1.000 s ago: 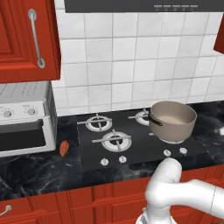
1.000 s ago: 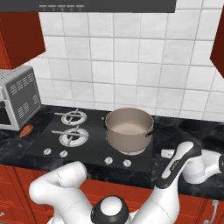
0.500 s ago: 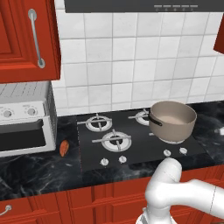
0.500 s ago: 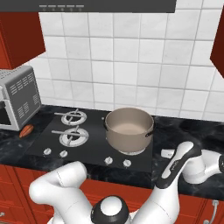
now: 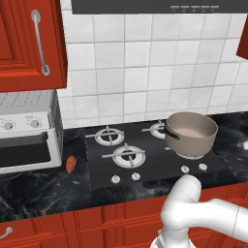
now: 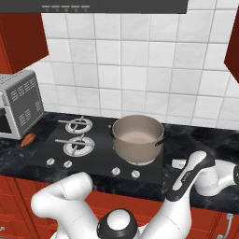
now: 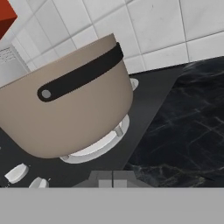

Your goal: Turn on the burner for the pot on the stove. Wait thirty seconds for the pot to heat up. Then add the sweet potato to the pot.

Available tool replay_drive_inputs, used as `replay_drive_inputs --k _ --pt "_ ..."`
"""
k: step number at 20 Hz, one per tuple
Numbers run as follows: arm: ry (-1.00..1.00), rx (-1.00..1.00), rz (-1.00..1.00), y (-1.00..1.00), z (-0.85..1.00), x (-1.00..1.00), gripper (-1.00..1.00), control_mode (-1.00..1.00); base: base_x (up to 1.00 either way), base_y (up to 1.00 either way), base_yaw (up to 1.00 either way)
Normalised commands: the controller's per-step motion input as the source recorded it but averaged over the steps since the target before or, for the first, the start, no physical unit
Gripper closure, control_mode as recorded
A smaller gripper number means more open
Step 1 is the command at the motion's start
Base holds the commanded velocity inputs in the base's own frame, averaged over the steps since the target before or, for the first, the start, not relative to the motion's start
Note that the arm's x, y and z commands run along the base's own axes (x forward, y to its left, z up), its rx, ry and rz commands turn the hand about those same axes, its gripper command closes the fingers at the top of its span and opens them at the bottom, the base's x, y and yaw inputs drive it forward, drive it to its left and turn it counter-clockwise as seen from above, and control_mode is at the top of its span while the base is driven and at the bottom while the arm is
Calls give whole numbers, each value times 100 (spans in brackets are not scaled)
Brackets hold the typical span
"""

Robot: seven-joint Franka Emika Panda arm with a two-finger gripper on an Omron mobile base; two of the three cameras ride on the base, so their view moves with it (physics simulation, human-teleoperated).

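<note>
Comparing with a second ago you see nothing moved: your gripper [image 7: 113, 176] stays closed and empty by the pot [image 7: 65, 111], sweet potato [image 5: 71, 163] at nine o'clock on the surface [image 5: 34, 189].

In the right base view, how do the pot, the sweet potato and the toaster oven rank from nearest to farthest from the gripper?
The gripper is low on the right, shut.
1. The pot, just to its left on the stove.
2. The sweet potato, far left on the counter.
3. The toaster oven, at the left edge, about as far; too close to call.

taupe pot [image 5: 191, 133], black stove [image 5: 150, 160], orange sweet potato [image 5: 71, 164]
</note>
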Motion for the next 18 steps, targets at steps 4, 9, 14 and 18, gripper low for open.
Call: replay_drive_inputs --k 4,9,14,18 --pt "0 0 0 0 0 0 100 -100 0 0 0" --pt "0 0 0 0 0 0 100 -100 0 0 0" --pt "0 0 0 0 0 0 100 -100 0 0 0" --pt "0 0 0 0 0 0 100 -100 0 0 0"
